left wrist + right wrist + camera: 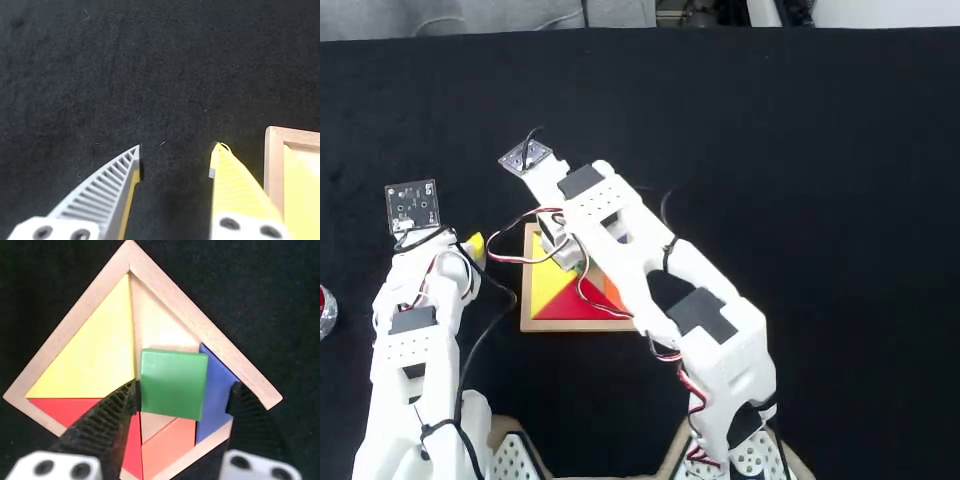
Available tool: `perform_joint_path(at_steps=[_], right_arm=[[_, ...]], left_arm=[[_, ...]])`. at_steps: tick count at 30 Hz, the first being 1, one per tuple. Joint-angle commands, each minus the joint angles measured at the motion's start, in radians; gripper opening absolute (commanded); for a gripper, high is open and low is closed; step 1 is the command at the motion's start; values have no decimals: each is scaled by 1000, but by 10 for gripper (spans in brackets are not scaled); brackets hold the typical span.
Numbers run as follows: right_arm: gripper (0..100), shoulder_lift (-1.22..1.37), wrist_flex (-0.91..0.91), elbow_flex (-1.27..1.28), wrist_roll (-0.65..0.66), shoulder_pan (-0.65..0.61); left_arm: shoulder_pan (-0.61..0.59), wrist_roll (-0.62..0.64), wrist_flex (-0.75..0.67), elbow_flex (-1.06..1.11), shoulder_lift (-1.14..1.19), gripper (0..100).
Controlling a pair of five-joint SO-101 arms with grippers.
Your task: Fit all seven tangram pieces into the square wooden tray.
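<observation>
On your black worktop [820, 200], the square wooden tray [165, 285] already holds the yellow triangle [95, 355], red triangle [65, 409], blue piece [215, 390] and orange piece [170, 442]. The green square [173, 384] lies over the tray's middle, overlapping the blue piece, so I judge it not yet seated. Pale wood shows beside it; I cannot tell whether that is tray floor or plain pieces. Your right tool [184, 389] straddles the square, jaws wide. Your left tool [177, 147] hangs wide and empty just outside the tray's rim.
</observation>
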Motion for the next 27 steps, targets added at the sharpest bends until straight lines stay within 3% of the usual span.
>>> perform_joint_path(at_steps=[1, 11, 16, 27], right_arm=[[250, -12, -9, -12, 0, -5], [101, -53, -12, -38, 8, 2], [12, -62, -160, -5, 155, -14], [19, 61, -272, -1, 161, -5]], left_arm=[[-2, 8, -15, -12, -17, 230], [-2, 8, -15, -12, -17, 230], [-2, 8, -15, -12, -17, 230], [-2, 8, -15, -12, -17, 230]])
